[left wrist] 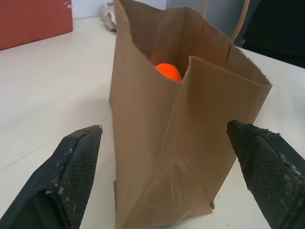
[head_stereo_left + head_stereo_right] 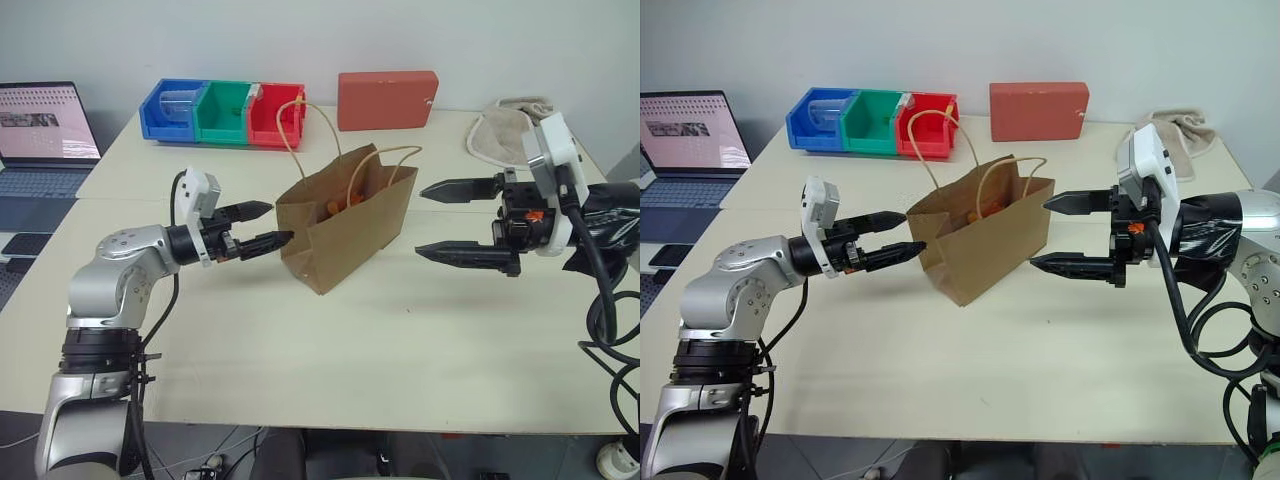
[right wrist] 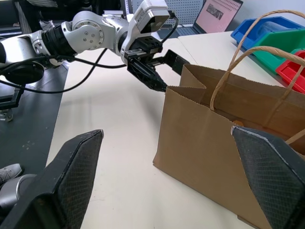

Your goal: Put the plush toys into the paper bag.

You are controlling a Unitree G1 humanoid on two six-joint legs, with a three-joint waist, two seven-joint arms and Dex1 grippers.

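Brown kraft paper bag (image 2: 345, 225) upright on desk (image 2: 400, 350), between left pincer (image 2: 262, 226) and right pincer (image 2: 462, 223); both spread, empty. Orange plush carrot (image 1: 168, 72) inside bag; egg toy not discernible. Risk: left tip near bag wall; stray nudge could tip light bag, spill toys.
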